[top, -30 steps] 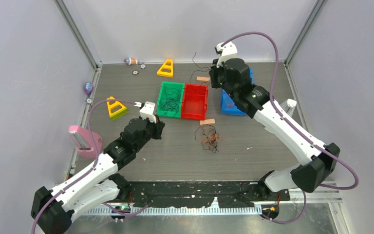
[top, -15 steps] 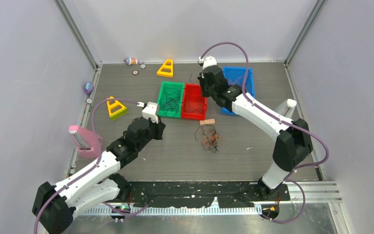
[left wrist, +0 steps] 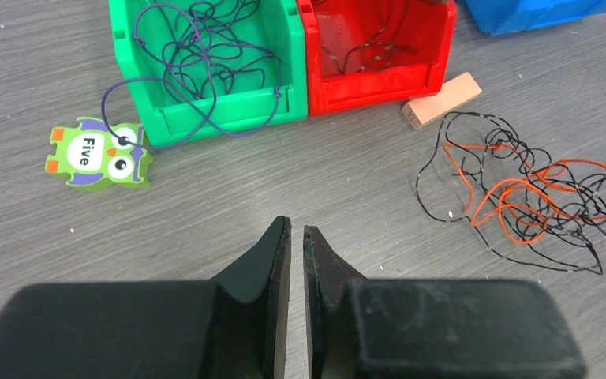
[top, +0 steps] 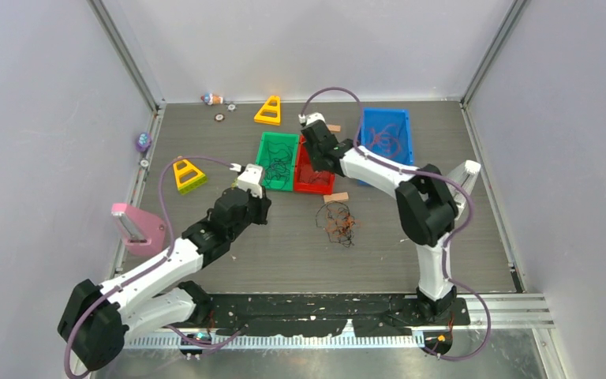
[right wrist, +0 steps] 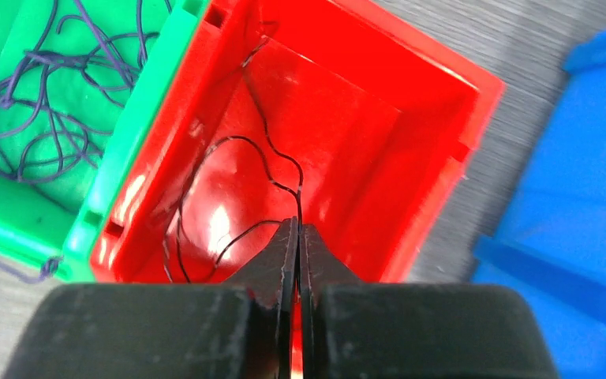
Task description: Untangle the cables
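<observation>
Two grippers: the left gripper (left wrist: 297, 229) points at bare table (top: 284, 253) in front of the bins, its jaws almost together with a thin slit and nothing in it. The right gripper (right wrist: 297, 225) has its jaws pressed together on a dark strand (right wrist: 272, 162) inside the red bin (right wrist: 434, 142).
Hidden: from above, the right wrist covers its own fingers and part of the red bin. The blue bin (right wrist: 576, 197) is blurred and cut off in the right wrist view. Small bits along the far edge are too small to tell.
Cables: a tangle (left wrist: 529, 193) of orange-red and black strands, looped loosely through each other, lies flat on the table in front of the red bin. A purple cable (left wrist: 197, 35) is heaped in the green bin (left wrist: 229, 118), with one loop over the front wall. Thin strands in the blue bin are reddish.
Around: a wooden block (left wrist: 442, 100) lies between the tangle and the red bin. An owl block (left wrist: 99, 154) marked "Five" lies on the table under the purple loop. One yellow triangle lies just behind the green bin; another and a pink object (top: 136, 227) stand well apart from the bins.
</observation>
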`<state>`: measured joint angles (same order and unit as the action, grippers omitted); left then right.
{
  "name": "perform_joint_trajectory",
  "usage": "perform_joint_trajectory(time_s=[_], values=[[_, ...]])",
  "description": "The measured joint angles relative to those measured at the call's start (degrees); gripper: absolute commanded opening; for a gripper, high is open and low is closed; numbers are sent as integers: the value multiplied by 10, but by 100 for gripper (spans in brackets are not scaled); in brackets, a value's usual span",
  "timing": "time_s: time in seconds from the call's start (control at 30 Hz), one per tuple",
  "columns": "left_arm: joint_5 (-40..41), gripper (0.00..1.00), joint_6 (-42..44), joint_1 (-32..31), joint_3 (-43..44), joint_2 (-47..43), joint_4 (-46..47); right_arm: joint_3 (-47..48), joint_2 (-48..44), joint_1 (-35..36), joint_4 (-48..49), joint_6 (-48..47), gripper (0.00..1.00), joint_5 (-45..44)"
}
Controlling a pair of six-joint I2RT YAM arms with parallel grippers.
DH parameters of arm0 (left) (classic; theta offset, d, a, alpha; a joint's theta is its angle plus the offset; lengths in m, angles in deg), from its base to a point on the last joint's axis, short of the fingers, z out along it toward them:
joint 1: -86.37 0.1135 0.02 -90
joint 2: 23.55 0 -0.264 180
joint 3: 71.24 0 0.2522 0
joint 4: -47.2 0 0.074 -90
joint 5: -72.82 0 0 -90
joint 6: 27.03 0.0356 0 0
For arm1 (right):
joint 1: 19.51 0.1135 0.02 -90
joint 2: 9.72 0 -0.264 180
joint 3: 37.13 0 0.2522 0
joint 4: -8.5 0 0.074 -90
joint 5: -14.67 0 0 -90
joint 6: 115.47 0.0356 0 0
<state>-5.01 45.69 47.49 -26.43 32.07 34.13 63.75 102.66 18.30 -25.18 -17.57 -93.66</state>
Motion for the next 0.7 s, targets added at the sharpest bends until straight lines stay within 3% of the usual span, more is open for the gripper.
perform_joint_trajectory(time_s=[0.17, 0.27, 0.37, 0.5, 0.7], values=[[3, 12, 13, 0, 0, 30, 30, 90, 109, 3, -21, 0, 9, -2], [3, 14, 18, 0, 0, 47, 56, 143, 162, 3, -41, -2, 27, -4], [-2, 25, 26, 0, 0, 66, 81, 149, 168, 3, -57, -6, 41, -7], [-34, 36, 33, 0, -8, 89, 129, 113, 127, 3, -54, -13, 49, -10], [-115, 46, 43, 0, -23, 123, 191, 16, -31, 3, -46, -17, 63, -4]])
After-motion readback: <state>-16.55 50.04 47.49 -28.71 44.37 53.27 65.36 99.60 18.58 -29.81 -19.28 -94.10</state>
